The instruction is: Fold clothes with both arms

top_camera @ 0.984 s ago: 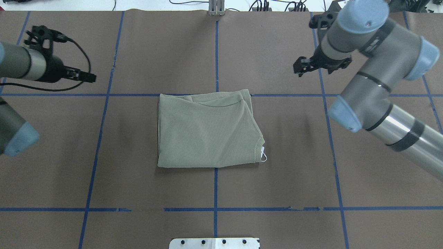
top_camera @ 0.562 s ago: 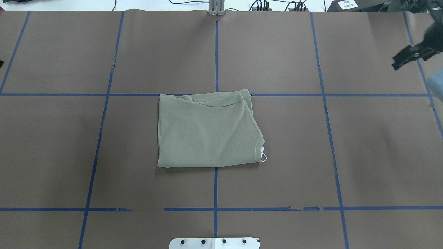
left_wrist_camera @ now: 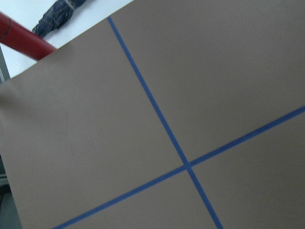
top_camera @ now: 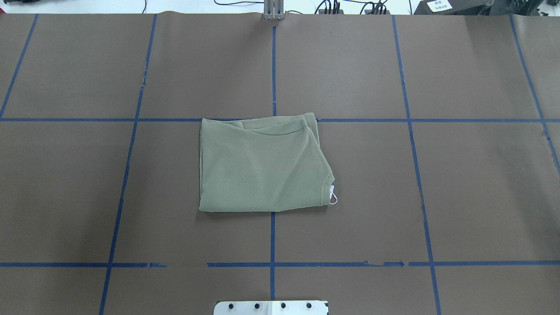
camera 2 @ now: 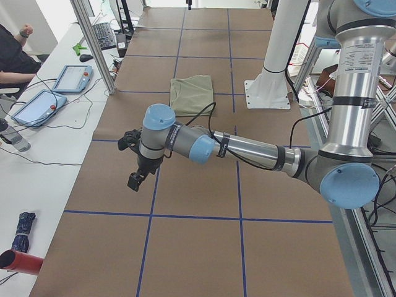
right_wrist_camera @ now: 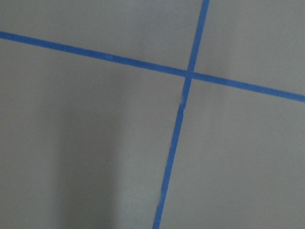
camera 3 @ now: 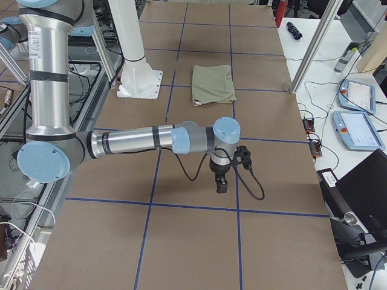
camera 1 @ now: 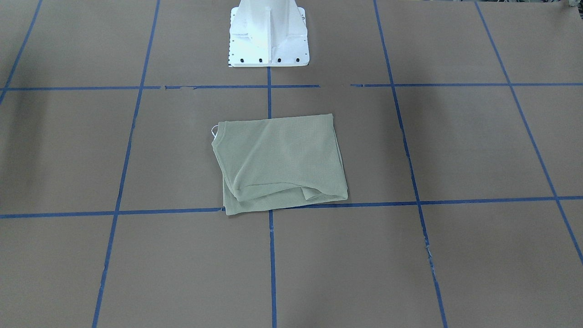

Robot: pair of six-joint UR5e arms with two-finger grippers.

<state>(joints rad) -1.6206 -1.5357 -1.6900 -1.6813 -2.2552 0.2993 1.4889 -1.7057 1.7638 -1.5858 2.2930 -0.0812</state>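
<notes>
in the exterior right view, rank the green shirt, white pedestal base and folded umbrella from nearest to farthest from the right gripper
From the right gripper:
1. green shirt, in the middle of the table, roughly in line with the gripper.
2. white pedestal base, level with the shirt but off toward the robot's side.
3. folded umbrella, past the far end, on the operators' side.

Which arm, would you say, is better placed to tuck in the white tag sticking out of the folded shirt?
The right arm, slightly: the tag pokes from the shirt on the robot's right side. The left arm hangs beyond the opposite edge. Both are far off.
</notes>
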